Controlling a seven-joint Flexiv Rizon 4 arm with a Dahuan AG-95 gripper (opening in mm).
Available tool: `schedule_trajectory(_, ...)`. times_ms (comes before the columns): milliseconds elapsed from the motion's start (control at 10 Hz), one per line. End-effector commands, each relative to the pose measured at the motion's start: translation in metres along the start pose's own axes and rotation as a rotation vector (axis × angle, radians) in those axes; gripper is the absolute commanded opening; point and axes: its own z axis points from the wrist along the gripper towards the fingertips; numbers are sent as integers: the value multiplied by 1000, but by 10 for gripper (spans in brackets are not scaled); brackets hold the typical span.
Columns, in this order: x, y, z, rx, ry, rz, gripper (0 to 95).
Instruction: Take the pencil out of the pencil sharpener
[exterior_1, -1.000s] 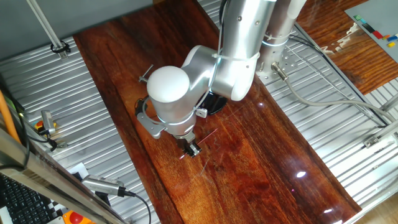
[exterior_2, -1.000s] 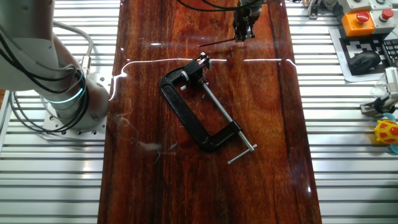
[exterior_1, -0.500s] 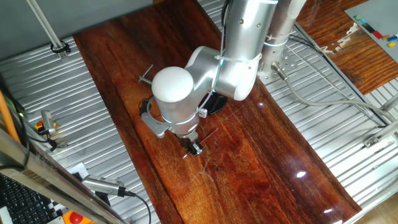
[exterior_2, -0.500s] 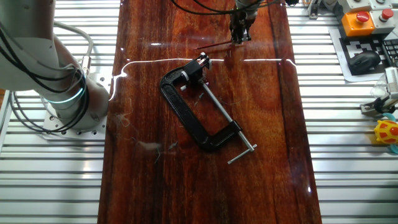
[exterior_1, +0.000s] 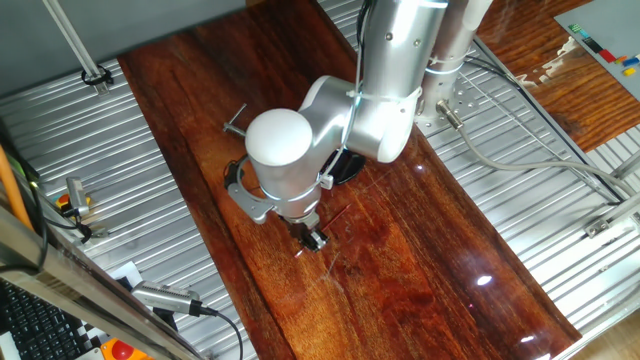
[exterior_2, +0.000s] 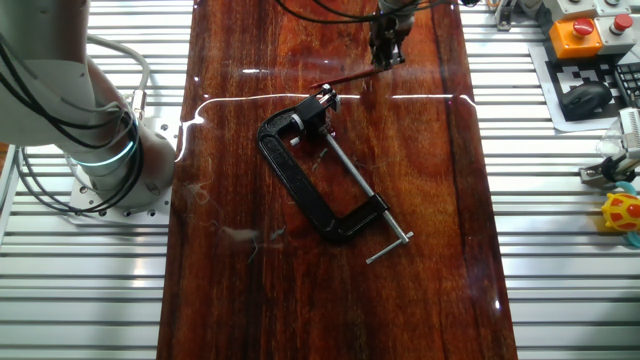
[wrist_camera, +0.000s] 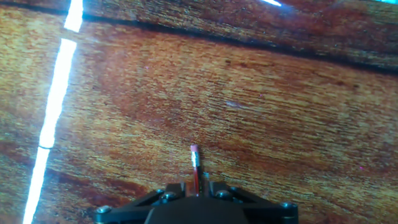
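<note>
My gripper (exterior_1: 312, 238) is low over the wooden table, shut on the pencil. In the hand view the gripper (wrist_camera: 194, 185) has its jaws closed on the thin red pencil (wrist_camera: 194, 167), whose pink eraser end points away over bare wood. In the other fixed view the gripper (exterior_2: 386, 58) is at the table's far end. There the pencil (exterior_2: 350, 76) slants from it toward the top of the black clamp (exterior_2: 300, 175). I cannot make out the small white pencil sharpener in any view.
The black C-clamp with its silver screw rod (exterior_2: 355, 185) lies mid-table, partly hidden under the arm (exterior_1: 300, 150) in one fixed view. Ribbed metal surfaces flank the wooden board (exterior_2: 440, 250). The robot base (exterior_2: 100, 150) stands at the left.
The pencil's free end has swung toward the clamp's top. The gripper has shifted slightly and stays shut on it.
</note>
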Motion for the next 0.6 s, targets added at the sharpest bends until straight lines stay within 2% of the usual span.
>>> schedule_trajectory(100, 0, -11, -18, 3, 7, -82, 0)
schedule_trajectory(200, 1, -24, -34, 4, 11, -136, 0)
schedule_trajectory(300, 2, -30, -41, 5, 13, -178, 0)
schedule_trajectory(400, 2, -30, -41, 2, 9, -216, 0)
schedule_trajectory(600, 2, -30, -41, -3, 7, -218, 0)
